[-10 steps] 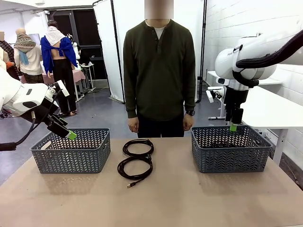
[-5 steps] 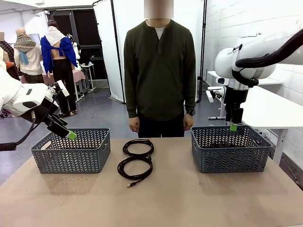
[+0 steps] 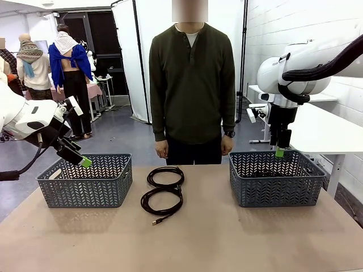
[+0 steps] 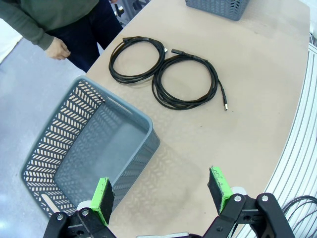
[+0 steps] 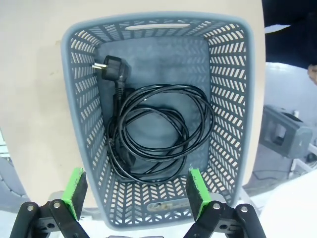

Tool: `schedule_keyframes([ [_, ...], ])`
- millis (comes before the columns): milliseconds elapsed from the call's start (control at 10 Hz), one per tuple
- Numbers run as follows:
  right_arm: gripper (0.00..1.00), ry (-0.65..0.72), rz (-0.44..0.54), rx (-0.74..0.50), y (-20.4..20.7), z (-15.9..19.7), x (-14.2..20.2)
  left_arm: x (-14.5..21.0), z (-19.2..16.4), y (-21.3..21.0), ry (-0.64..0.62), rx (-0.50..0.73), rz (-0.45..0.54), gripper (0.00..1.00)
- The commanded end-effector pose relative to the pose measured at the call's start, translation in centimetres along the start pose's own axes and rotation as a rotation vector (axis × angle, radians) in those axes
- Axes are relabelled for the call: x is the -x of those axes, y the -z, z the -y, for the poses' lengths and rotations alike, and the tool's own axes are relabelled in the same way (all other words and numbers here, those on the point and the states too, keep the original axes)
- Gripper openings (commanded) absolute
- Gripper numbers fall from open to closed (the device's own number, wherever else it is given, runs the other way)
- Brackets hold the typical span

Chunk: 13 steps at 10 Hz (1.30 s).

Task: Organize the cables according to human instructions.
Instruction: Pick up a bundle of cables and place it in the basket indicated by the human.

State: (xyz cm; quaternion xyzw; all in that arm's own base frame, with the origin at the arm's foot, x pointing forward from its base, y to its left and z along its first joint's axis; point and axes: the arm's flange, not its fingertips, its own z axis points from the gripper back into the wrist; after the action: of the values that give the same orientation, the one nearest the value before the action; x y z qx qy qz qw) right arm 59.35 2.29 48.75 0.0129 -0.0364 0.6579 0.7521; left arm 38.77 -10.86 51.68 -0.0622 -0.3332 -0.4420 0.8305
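A: On the left?

B: Left claw [image 4: 161,194], black with green pads, wide open, gripping nothing. Up in the air over the edge of a grey plastic basket with zigzag holes [image 3: 85,182].

A: And in the middle?

B: On the light brown counter [image 3: 227,238], between the baskets, one thin black cable wound in a flat round ring [image 3: 165,177]. Touching it on the near side, a second black cable ring [image 3: 162,201], a bit bigger, with a small plug end poking out at the front. Behind both, a person in a dark green long-sleeved shirt [image 3: 191,85], standing at the far edge of the counter, hands down at the sides.

A: On the right?

B: Another grey plastic basket [image 3: 276,181], same zigzag holes. Inside, on the bottom, a third black cable [image 5: 158,134] in loose loops, with a chunky black plug [image 5: 111,65] near one corner. Right above that basket, right claw [image 5: 136,193], wide open too, gripping nothing.
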Motion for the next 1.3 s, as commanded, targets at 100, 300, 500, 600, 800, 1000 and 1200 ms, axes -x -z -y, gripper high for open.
schedule_keyframes([
  [100,1.0,0.075,0.079,-0.032,-1.5,-1.3,-2.3,0.2,-0.3,0.1,0.004,0.011,0.008,1.0],
  [300,1.0,0.144,0.142,-0.017,-2.7,-3.0,-4.7,0.2,-0.3,0.1,0.004,0.011,0.008,1.0],
  [500,1.0,0.182,0.221,0.033,-3.0,-4.9,-6.6,0.2,-0.3,0.1,0.004,0.011,0.008,1.0],
  [600,1.0,0.192,0.269,0.063,-2.8,-6.0,-7.6,0.2,-0.3,0.1,0.004,0.011,0.008,1.0],
  [800,1.0,0.171,0.361,0.098,-2.0,-8.4,-9.2,0.2,-0.3,0.1,0.004,0.011,0.008,1.0],
  [1000,1.0,0.164,0.407,0.099,-0.8,-10.6,-10.4,0.2,-0.3,0.1,0.004,0.011,0.008,1.0],
  [1200,1.0,0.163,0.438,0.094,1.0,-12.7,-11.0,0.2,-0.3,0.1,0.004,0.011,0.008,1.0],
])
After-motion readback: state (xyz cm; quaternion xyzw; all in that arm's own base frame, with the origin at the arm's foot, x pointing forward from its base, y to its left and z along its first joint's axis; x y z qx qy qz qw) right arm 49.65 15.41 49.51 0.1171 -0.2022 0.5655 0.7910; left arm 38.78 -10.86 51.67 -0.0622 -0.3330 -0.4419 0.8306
